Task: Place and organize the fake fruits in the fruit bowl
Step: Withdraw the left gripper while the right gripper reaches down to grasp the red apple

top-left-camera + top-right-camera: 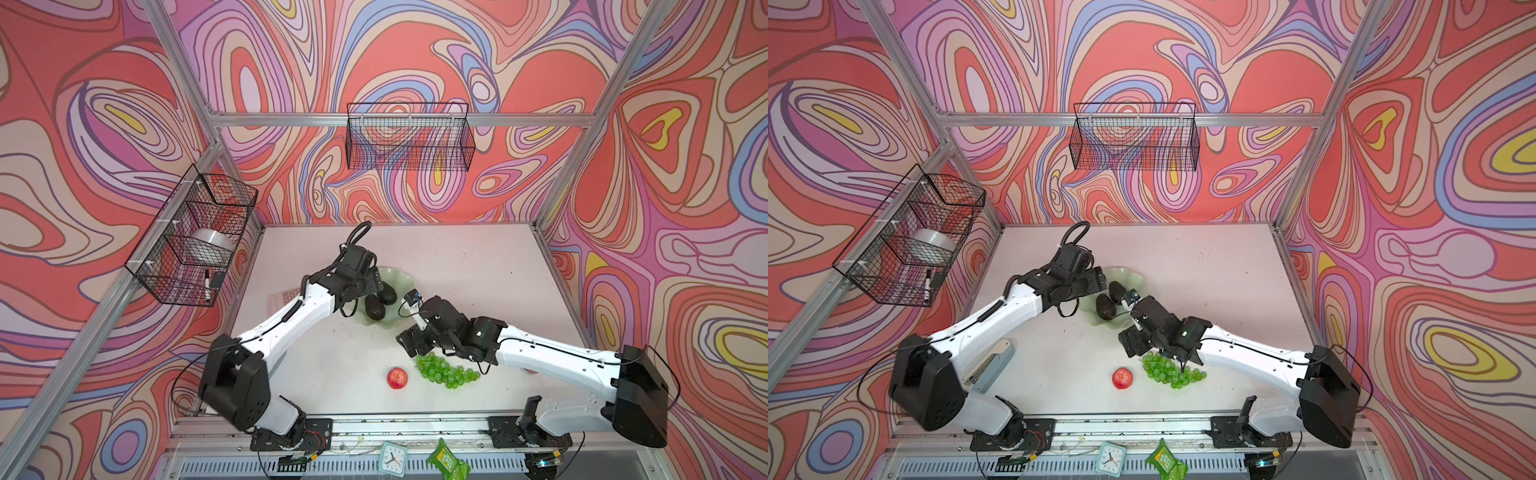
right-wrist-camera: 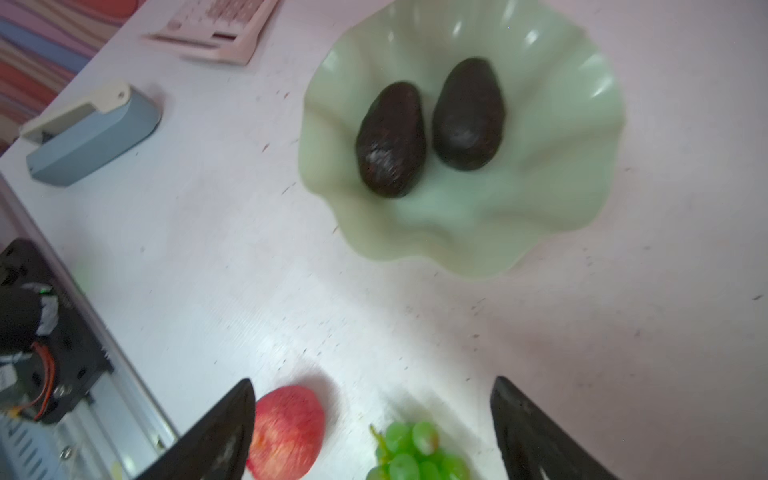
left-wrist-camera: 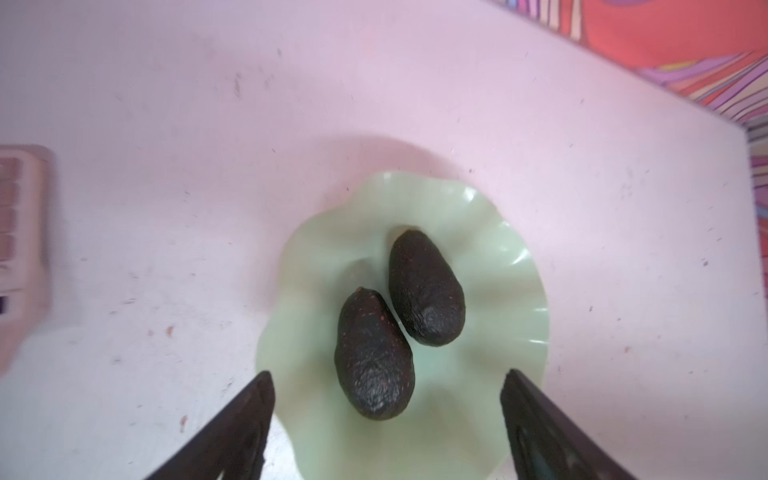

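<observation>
The scuffed pale pink tabletop [image 3: 166, 124] carries a pale mint-green glossy bowl [image 3: 511, 291] with a wavy rim. In it two dark, pebbly pear-shaped avocados [image 3: 426, 286] lie on their sides, nearly parallel and almost touching, their narrow ends turned away from the left gripper [image 3: 387, 373]. That gripper hovers over the nearer avocado [image 3: 374, 357], jaws wide and empty, while the right gripper [image 2: 372, 381], equally wide and empty, hangs over a small red apple [image 2: 286, 432] and a bunch of green grapes [image 2: 415, 453] on the table outside the bowl.

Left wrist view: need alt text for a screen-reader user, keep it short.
Two dark avocados lie side by side in a pale green fruit bowl with a wavy rim, on a pale pink table. The left gripper hangs open and empty above the bowl.
</observation>
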Tool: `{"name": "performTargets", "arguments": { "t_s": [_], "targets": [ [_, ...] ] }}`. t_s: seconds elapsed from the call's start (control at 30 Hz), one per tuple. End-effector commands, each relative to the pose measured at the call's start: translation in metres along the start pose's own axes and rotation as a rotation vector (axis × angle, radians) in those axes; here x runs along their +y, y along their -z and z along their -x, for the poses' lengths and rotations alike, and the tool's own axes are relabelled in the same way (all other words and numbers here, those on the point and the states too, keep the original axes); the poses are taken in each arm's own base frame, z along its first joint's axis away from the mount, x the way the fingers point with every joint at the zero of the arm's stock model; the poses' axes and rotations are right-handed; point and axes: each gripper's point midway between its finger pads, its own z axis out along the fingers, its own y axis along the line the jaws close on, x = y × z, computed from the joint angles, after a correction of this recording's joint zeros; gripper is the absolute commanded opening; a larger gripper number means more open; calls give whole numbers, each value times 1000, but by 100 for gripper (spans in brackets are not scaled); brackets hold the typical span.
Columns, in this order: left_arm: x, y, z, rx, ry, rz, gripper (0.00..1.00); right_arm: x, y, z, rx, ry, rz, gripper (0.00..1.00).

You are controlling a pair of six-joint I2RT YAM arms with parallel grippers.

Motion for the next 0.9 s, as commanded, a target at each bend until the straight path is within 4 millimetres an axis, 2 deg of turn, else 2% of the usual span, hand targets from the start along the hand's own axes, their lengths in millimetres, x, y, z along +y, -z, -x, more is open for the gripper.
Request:
{"name": "performTargets", "arguments": {
  "t_s": [0.0,0.1,0.2,0.37,0.5,0.73,0.87],
  "targets": [
    [36,36,32,-221,14,78,93,14,-5,-35,98,-3,-21,91],
    [66,71,44,-375,27,120,98,31,-12,-54,158,12,-11,90],
    [97,99,46,-472,56,171,100,46,-21,-72,207,37,-2,90],
    [134,127,37,-554,105,230,100,63,-35,-88,261,45,13,89],
    [149,137,29,-576,128,253,100,66,-44,-90,266,29,1,86],
    [154,138,24,-568,120,271,100,53,-62,-92,283,26,-115,81],
    [157,138,21,-555,114,285,100,54,-69,-94,293,14,-122,71]
  ]
}}
